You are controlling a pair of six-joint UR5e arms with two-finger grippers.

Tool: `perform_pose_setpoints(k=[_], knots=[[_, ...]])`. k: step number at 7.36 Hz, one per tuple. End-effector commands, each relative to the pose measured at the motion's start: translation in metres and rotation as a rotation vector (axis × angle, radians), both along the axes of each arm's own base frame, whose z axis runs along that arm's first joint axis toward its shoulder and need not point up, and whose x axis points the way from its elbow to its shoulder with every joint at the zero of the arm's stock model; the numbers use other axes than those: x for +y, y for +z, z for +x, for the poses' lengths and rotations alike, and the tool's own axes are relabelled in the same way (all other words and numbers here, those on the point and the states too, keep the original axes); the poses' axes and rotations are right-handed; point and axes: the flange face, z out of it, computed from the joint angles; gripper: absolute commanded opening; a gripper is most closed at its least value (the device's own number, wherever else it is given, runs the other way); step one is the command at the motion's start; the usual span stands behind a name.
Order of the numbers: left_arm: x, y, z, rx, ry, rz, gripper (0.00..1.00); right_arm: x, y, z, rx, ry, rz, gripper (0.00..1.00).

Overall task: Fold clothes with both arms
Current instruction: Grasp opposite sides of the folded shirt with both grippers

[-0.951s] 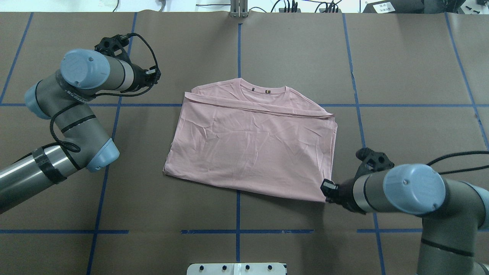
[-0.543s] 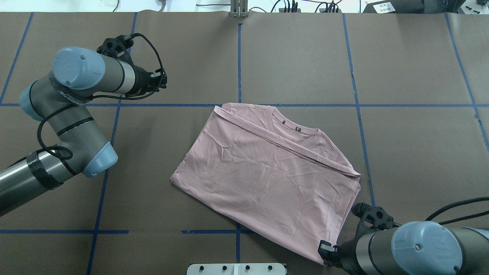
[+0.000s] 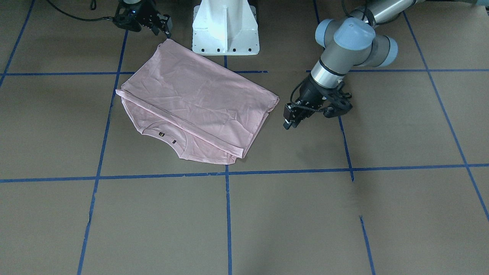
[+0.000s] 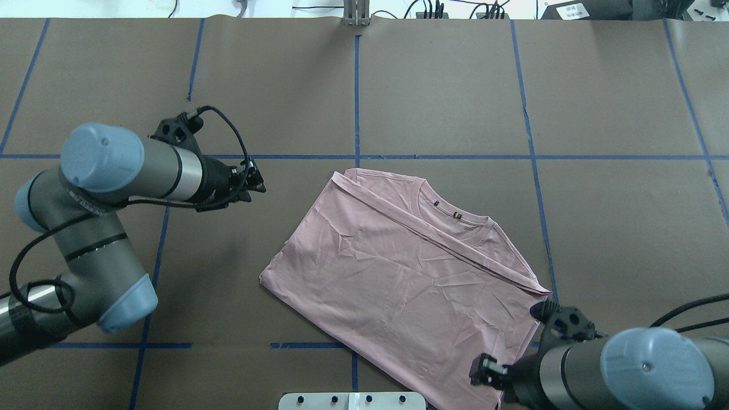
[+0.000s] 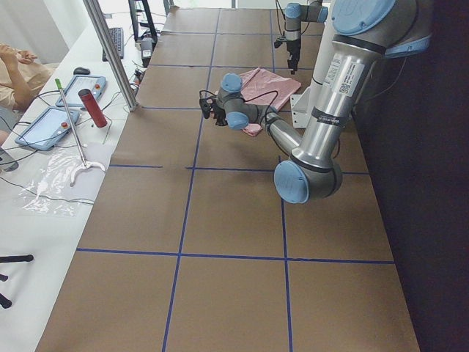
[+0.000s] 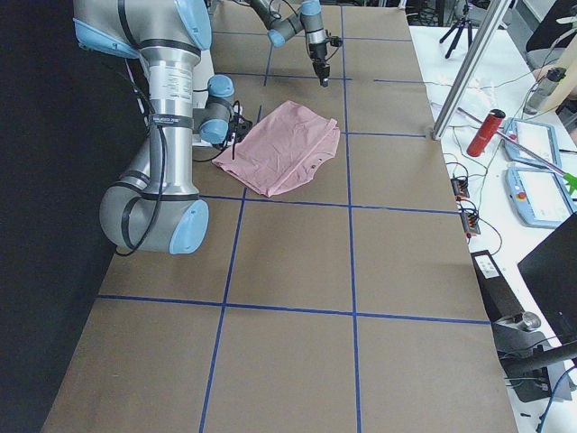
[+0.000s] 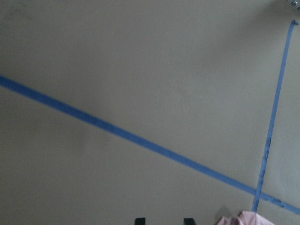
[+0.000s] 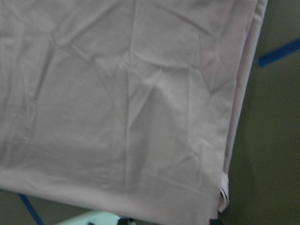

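From overhead, I see the shirt [image 4: 410,273] lying flat on the worktop [image 4: 455,85]. It is folded, plain side up, and turned so its collar [image 4: 450,213] faces about 1 o'clock. The left gripper [image 4: 259,183] hangs off the shirt's 10 o'clock side, well clear of the cloth. The right gripper [image 4: 479,373] sits over the shirt's 5 o'clock corner.

The front-facing camera mirrors this, with the collar towards 7 o'clock. The left gripper is at the shirt's 3 o'clock, near the folded edge but not touching it. The right gripper is at the 11 o'clock corner, beside the white base [image 3: 225,26].

In both side views the shirt lies between the two grippers. I cannot read the jaws from either one.

On my left wrist camera two fingertips [image 7: 139,220] show at 6 o'clock. They stand apart with nothing between them, so that gripper is open. Bare worktop with blue tape [image 7: 117,131] fills the rest, and a scrap of pink shows at 5 o'clock.

On my right wrist camera the shirt fills the picture, wrinkled but flat. The dark fingertips [image 8: 213,221] barely show at the bottom edge. They are spread wide over the hem, and no cloth is pinched up between them.
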Motion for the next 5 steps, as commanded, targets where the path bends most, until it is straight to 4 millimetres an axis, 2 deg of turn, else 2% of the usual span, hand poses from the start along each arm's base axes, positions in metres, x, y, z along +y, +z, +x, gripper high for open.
perform_pose_setpoints(k=[1,2,3,4,5], knots=[[0.073,0.012,0.04,-0.026,0.017,-0.098,0.49,-0.07,-0.006,0.035,-0.016,0.152,-0.007,1.0],[0.097,0.015,0.066,-0.127,0.022,-0.157,0.51,-0.086,-0.002,0.039,-0.012,0.173,0.004,1.0],[0.107,0.005,0.085,-0.178,0.043,-0.174,0.51,-0.1,-0.001,0.033,-0.008,0.177,0.034,1.0],[0.107,0.002,0.087,-0.201,0.044,-0.182,0.57,-0.112,0.003,0.026,0.001,0.193,0.036,1.0],[0.107,0.005,0.087,-0.211,0.043,-0.186,0.56,-0.12,0.0,0.019,-0.001,0.2,0.039,1.0]])
